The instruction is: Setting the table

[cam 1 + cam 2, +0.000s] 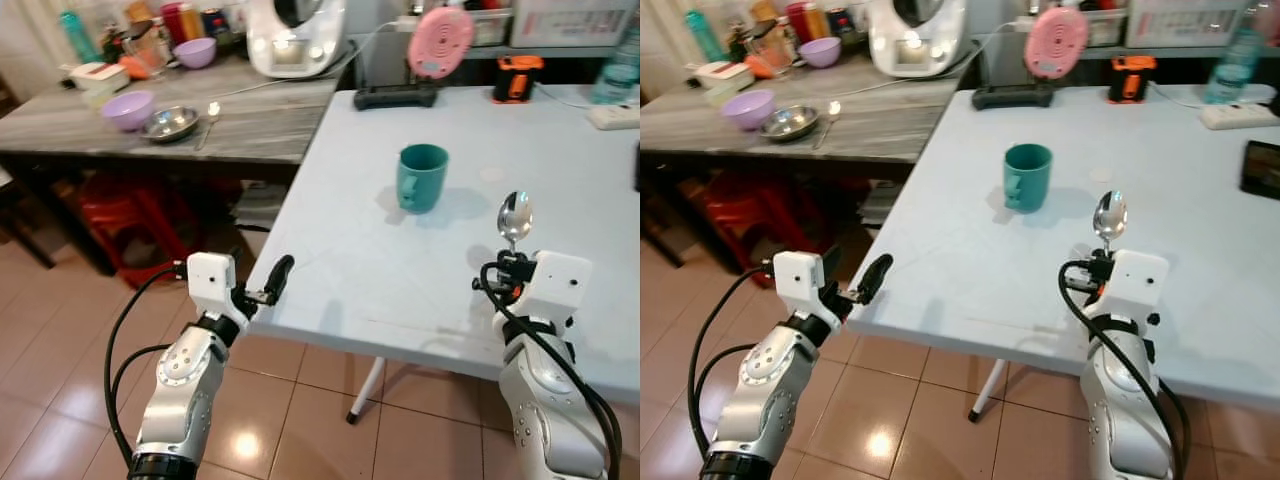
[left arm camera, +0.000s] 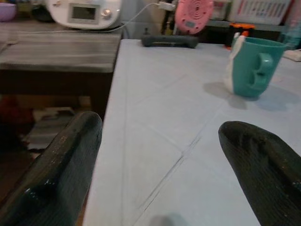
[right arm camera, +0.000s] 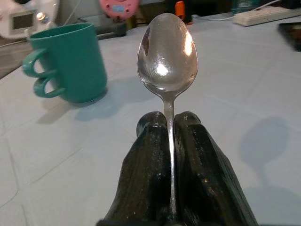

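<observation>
Right wrist view, spoon [image 3: 167, 59] gripped, teal mug [image 3: 70, 62] near.

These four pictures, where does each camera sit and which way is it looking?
Left eye view: on the head, looking down at the pale table; both arms show.
Right eye view: beside it, same scene.
Left wrist view: on the left arm, looking along the open left gripper across the table.
Right wrist view: on the right arm, looking along the right gripper shut on a spoon.
All four share the teal mug.
</observation>
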### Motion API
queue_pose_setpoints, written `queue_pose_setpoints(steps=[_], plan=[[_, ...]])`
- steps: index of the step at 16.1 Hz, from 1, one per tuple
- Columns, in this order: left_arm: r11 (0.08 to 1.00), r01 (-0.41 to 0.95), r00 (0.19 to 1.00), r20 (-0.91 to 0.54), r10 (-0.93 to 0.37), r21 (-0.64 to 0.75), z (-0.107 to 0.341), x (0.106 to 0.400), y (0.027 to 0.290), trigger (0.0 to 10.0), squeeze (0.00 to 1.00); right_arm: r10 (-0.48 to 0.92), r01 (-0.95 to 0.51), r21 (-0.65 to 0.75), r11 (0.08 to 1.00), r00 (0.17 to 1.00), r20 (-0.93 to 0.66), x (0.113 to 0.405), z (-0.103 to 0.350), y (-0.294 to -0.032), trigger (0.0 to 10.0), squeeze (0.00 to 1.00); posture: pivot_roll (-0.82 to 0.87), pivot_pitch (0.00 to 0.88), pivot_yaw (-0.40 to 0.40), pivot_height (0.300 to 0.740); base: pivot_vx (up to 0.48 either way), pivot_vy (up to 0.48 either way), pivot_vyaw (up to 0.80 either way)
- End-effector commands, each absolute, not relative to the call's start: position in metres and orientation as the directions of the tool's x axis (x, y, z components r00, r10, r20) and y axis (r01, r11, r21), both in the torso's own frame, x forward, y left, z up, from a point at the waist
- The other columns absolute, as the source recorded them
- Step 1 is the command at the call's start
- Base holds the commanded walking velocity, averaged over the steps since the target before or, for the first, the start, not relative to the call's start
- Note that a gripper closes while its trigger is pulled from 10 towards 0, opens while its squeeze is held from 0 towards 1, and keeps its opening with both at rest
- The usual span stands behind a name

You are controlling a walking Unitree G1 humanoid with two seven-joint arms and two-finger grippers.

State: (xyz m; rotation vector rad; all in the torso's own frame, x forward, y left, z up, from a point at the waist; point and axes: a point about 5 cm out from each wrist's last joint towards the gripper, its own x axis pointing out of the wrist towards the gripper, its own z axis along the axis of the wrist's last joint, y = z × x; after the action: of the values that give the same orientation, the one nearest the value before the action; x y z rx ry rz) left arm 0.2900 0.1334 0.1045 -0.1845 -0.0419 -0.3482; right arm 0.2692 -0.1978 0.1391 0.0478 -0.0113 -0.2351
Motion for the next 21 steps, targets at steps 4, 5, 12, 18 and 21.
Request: queue_pose_setpoints(steps=[4, 5, 12, 18, 21], plan=[[0.935, 0.309, 0.951, 0.068, -0.302, -0.174, 0.1, 0.289, 0.139, 10.0, 0.0, -0.188, 0.186, 0.064, 0.981, 0.981, 0.037, 0.273, 0.145, -0.185, 10.0, 0.0, -0.09, 0.0, 0.13, 0.74, 0.0, 0.397, -0.2], [0.935, 0.31, 0.951, 0.068, -0.303, -0.175, 0.1, 0.289, 0.138, 10.0, 0.0, -0.187, 0.185, 0.064, 0.981, 0.982, 0.038, 0.273, 0.145, -0.185, 10.0, 0.0, -0.09, 0.0, 0.133, 0.74, 0.0, 0.428, 0.0], [0.931, 0.318, 0.948, 0.093, -0.306, -0.179, 0.106, 0.297, 0.132, 10.0, 0.0, -0.186, 0.183, 0.058, 0.981, 0.981, 0.046, 0.274, 0.143, -0.181, 10.0, 0.0, -0.09, 0.0, 0.143, 0.74, 0.0, 0.448, 0.0], [0.941, 0.291, 0.956, 0.086, -0.28, -0.171, 0.103, 0.297, 0.136, 10.0, 0.0, -0.186, 0.185, 0.043, 0.982, 0.981, 0.044, 0.273, 0.14, -0.183, 10.0, 0.0, -0.09, 0.0, 0.139, 0.74, 0.0, 0.472, 0.0], [0.955, 0.254, 0.967, 0.073, -0.245, -0.152, 0.099, 0.297, 0.143, 10.0, 0.0, -0.182, 0.181, 0.032, 0.983, 0.982, 0.041, 0.271, 0.137, -0.184, 10.0, 0.0, -0.09, 0.0, 0.139, 0.74, 0.0, 0.469, 0.0]])
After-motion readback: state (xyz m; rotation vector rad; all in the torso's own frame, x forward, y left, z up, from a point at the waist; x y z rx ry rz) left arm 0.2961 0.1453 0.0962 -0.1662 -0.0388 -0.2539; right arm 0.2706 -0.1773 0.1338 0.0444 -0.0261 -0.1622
